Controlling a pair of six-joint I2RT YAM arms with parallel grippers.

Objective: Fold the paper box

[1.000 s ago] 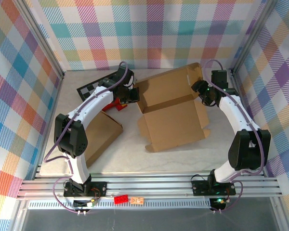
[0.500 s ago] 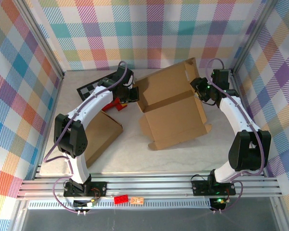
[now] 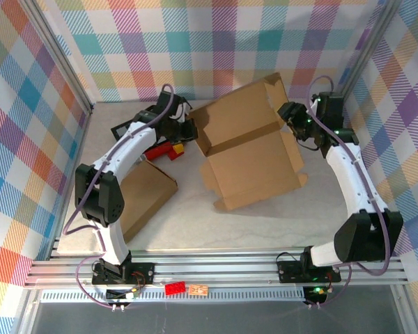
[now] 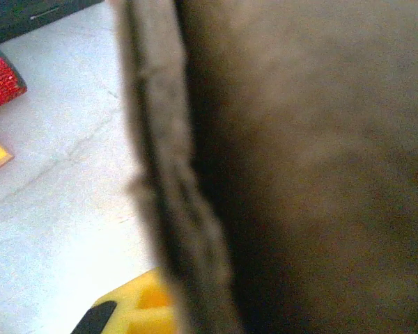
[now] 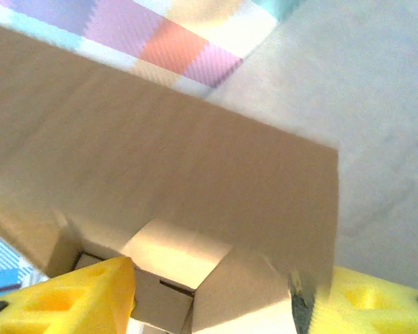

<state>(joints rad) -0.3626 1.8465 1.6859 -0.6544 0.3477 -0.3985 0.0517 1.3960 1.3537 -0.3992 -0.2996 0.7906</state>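
Top external: creased brown paper box point(image 3: 247, 149), left end effector point(image 3: 187, 131) pinching its edge, right end effector point(image 3: 291, 117) wide.

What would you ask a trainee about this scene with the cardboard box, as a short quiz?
1. True or false: the left arm and the right arm reach opposite edges of one paper box.
2. What lies on the table beside the left arm? A. a second cardboard piece B. a cup C. a towel
3. Fill in: in the right wrist view, the fingers on either side of the box are coloured ____.
Key: 1 true; 2 A; 3 yellow.
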